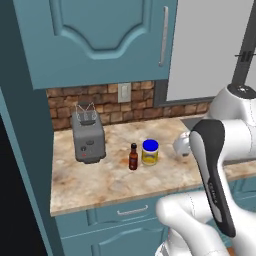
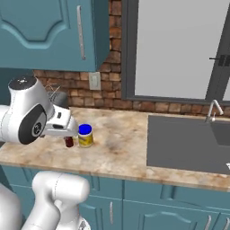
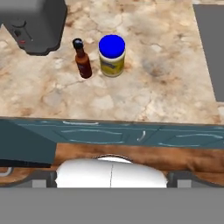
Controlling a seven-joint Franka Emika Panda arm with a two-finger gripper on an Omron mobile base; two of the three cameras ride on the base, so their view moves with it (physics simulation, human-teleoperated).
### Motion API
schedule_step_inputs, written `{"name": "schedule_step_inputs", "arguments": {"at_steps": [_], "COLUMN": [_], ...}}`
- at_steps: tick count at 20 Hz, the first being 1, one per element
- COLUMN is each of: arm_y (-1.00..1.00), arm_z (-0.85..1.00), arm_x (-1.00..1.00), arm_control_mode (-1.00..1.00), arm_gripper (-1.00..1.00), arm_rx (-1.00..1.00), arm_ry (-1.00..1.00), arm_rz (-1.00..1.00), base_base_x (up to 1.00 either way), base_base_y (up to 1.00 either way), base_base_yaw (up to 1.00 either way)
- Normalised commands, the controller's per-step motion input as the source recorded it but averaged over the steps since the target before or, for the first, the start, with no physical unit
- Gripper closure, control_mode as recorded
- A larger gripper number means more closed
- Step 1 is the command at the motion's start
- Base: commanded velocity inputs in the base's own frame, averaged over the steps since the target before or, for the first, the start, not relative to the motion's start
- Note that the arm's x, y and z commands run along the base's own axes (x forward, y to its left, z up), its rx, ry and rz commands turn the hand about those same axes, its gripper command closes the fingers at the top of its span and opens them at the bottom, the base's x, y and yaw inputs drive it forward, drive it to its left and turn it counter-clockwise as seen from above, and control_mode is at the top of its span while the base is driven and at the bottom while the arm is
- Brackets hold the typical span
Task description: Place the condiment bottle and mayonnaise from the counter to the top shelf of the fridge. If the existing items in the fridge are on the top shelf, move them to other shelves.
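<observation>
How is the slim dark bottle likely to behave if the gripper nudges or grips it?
The condiment bottle stands tall on a narrow base, so a sideways nudge would probably tip it, perhaps against the mayonnaise close beside it. It looks rigid and probably light. On its side, its round body could roll.

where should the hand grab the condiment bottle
Grip the condiment bottle around its wider lower body, coming from the counter's front edge. It stands upright; the mayonnaise stands close on one side and the toaster on the other, so the front looks freest.
</observation>
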Motion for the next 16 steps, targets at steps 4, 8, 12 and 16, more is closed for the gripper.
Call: {"name": "schedule_step_inputs", "arguments": {"at_steps": [4, 8, 12, 16], "arm_y": [-0.75, -0.72, -0.51, -0.15], "arm_z": [-0.03, -0.12, -0.21, -0.29], "arm_x": [0.73, 0.84, 0.94, 0.99], "arm_control_mode": [-1.00, -1.00, -1.00, -1.00], "arm_gripper": [-1.00, -1.00, -1.00, -1.00], "arm_rx": [0.07, 0.06, 0.16, 0.17], "arm_ry": [0.00, 0.02, 0.00, -0.03], "arm_rz": [0.29, 0.48, 0.61, 0.61], "base_base_x": [0.00, 0.00, 0.00, 0.00], "base_base_y": [0.00, 0.00, 0.00, 0.00], "base_base_yaw": [0.00, 0.00, 0.00, 0.00]}}
